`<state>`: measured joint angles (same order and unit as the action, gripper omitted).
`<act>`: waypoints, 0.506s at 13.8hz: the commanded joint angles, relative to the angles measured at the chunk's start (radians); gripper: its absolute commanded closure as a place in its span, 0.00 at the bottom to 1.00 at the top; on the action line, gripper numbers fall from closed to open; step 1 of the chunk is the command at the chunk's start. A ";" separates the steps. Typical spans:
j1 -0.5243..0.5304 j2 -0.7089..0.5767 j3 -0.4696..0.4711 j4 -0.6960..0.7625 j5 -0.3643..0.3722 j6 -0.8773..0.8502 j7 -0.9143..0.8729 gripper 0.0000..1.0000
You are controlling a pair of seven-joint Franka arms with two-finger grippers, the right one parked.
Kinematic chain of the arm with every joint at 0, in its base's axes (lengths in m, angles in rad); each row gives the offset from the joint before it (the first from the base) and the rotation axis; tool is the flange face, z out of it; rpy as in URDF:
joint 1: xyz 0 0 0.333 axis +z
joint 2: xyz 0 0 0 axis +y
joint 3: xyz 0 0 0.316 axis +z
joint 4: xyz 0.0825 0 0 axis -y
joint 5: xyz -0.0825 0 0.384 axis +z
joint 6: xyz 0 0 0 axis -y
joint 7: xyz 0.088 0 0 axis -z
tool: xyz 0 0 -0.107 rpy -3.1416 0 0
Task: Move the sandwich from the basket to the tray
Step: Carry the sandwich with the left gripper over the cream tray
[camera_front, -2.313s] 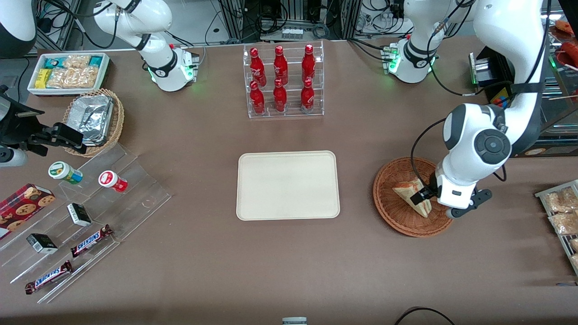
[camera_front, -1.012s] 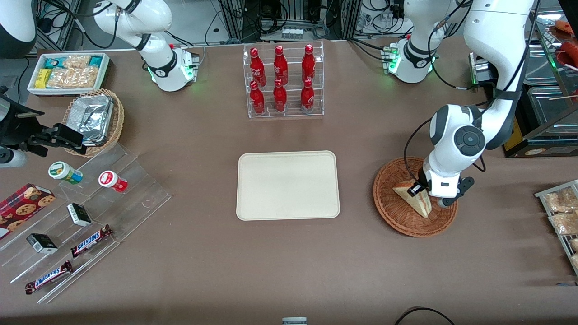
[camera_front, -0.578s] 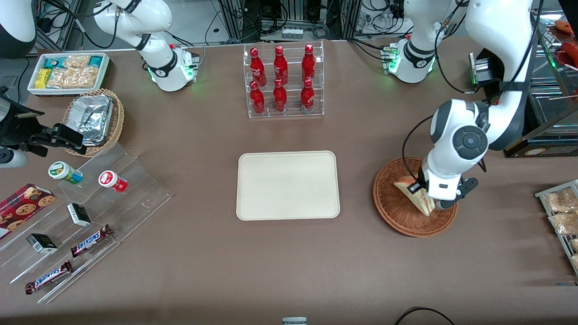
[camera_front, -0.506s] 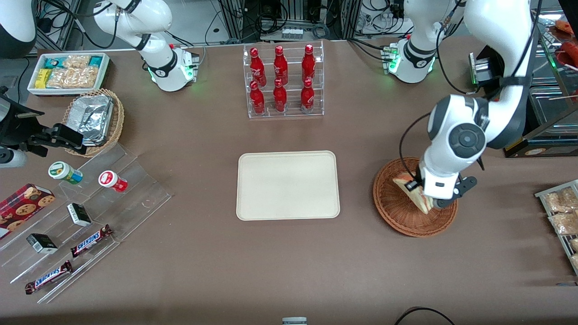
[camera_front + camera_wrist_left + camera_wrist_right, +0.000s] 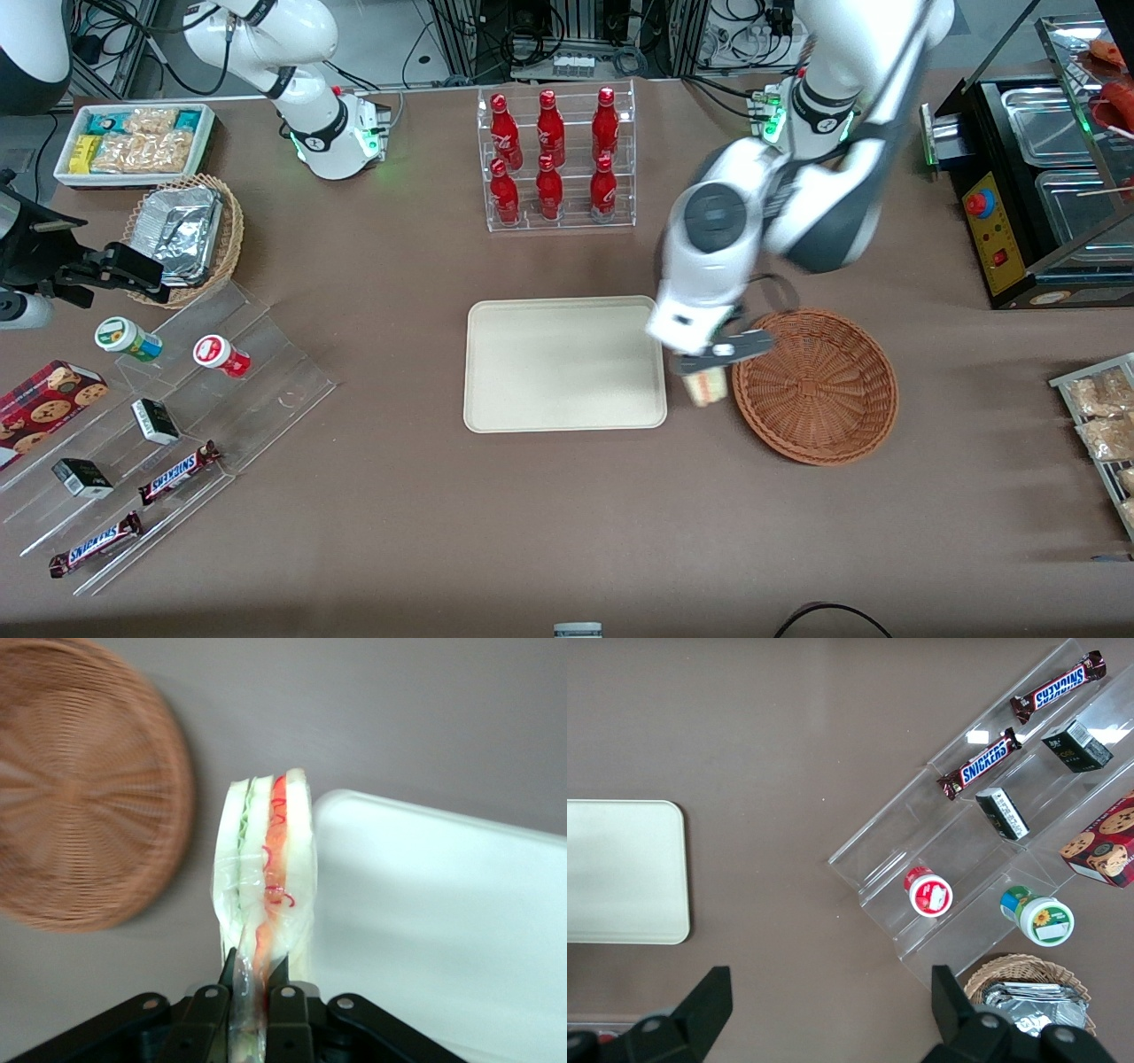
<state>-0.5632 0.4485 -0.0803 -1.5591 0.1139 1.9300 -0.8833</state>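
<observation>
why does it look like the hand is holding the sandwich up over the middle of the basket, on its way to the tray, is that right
Not quite. The hand is shut on the sandwich, but it is not over the middle of the basket. It hangs over the bare table between the basket and the tray, close to the tray's edge. The left wrist view shows this, with basket and tray on either side of the sandwich; the front view agrees.

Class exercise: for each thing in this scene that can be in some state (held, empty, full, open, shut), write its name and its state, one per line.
gripper: shut on the sandwich, between basket and tray
sandwich: held on edge, lifted, wrapped in clear film
basket: empty
tray: empty
bottle rack: holds six red bottles, upright
foil containers: stacked in a tan wicker basket
</observation>
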 commanded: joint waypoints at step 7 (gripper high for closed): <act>-0.172 0.268 0.016 0.182 0.013 0.141 0.013 1.00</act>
<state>-0.7202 0.6819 -0.0784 -1.4206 0.1160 2.0617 -0.8824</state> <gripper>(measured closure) 0.859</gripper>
